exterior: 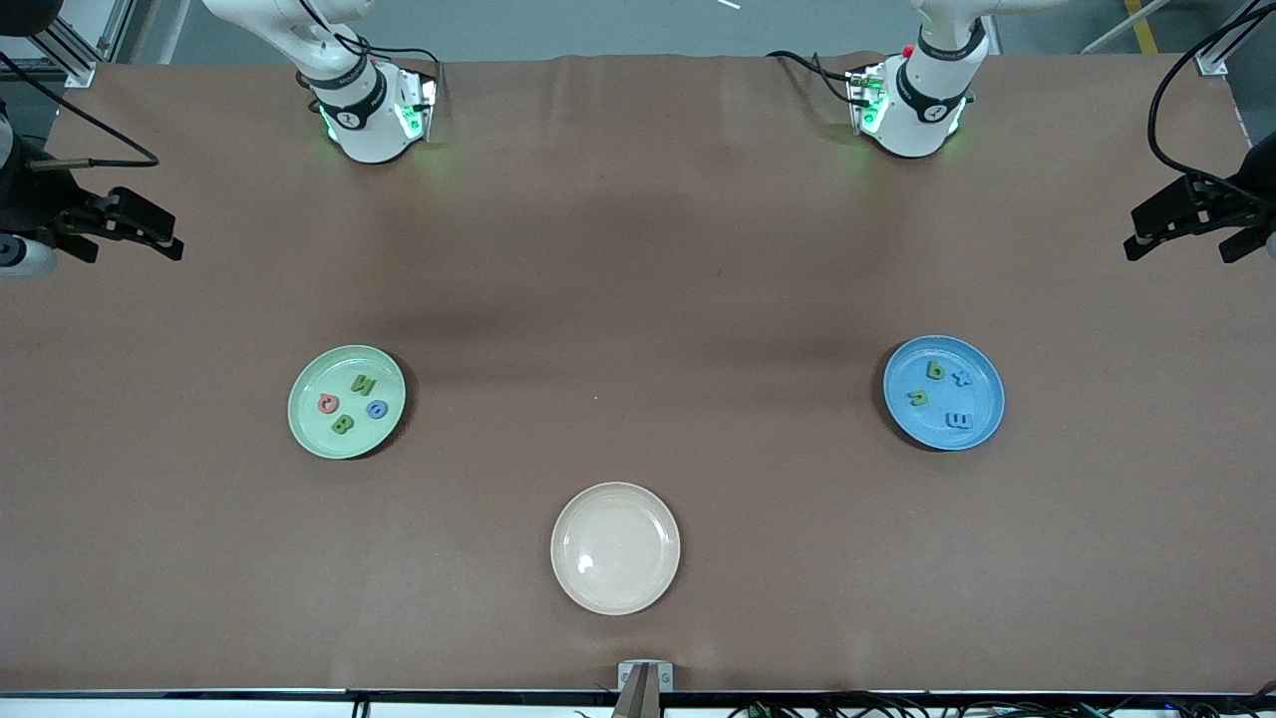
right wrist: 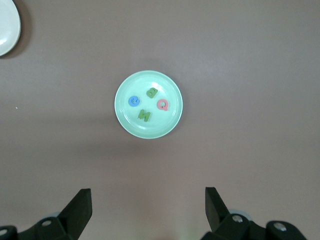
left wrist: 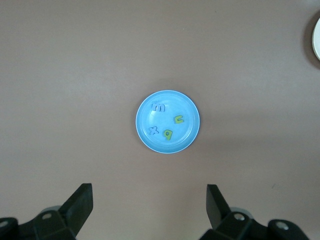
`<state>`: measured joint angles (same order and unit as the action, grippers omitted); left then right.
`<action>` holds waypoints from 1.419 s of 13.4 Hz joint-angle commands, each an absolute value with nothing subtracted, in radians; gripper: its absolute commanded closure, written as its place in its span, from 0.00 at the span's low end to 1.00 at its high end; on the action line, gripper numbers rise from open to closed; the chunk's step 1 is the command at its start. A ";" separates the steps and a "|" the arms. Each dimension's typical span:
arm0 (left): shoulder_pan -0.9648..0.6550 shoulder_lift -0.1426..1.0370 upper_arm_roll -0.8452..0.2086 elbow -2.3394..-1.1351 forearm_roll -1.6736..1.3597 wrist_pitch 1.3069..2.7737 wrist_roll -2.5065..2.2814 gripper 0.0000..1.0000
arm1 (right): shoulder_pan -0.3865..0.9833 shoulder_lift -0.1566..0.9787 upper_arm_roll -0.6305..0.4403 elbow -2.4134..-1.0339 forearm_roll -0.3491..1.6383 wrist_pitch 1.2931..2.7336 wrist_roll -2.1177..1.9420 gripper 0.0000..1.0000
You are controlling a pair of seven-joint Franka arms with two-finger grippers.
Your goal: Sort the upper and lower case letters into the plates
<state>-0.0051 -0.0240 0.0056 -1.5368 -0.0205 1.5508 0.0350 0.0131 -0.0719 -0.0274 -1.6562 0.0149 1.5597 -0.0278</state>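
The pale mint green plate (exterior: 304, 384) (right wrist: 150, 129) lies toward the right arm's end of the table. It holds a green M (exterior: 364, 385), a red Q (exterior: 328, 403), a blue capital (exterior: 377, 409) and a green B (exterior: 342, 425). The blue plate (exterior: 987, 384) (left wrist: 167, 100) lies toward the left arm's end. It holds a green letter (exterior: 935, 370), a blue x (exterior: 961, 377), a green u (exterior: 918, 397) and a blue m (exterior: 958, 421). High above the table, my left gripper (left wrist: 150, 200) is open and empty, as is my right gripper (right wrist: 148, 200). Both show in the front view.
An empty cream-beige plate (exterior: 615, 588) sits between the two plates, nearer the front camera. My black grippers hang at the table's two ends (exterior: 100, 224) (exterior: 1196, 214). The arm bases (exterior: 369, 110) (exterior: 917, 100) stand at the table's back edge.
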 commanded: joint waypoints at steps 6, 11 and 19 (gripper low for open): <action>-0.038 -0.018 0.048 -1.509 -0.028 1.536 0.032 0.00 | 0.009 -0.112 -0.031 -1.692 0.002 1.575 -0.084 0.00; -0.037 -0.017 0.048 -1.509 -0.026 1.536 0.034 0.00 | 0.008 -0.110 -0.029 -1.693 0.002 1.556 -0.054 0.00; -0.037 -0.020 0.049 -1.509 -0.029 1.536 0.037 0.00 | 0.011 -0.110 -0.025 -1.694 0.002 1.549 -0.018 0.00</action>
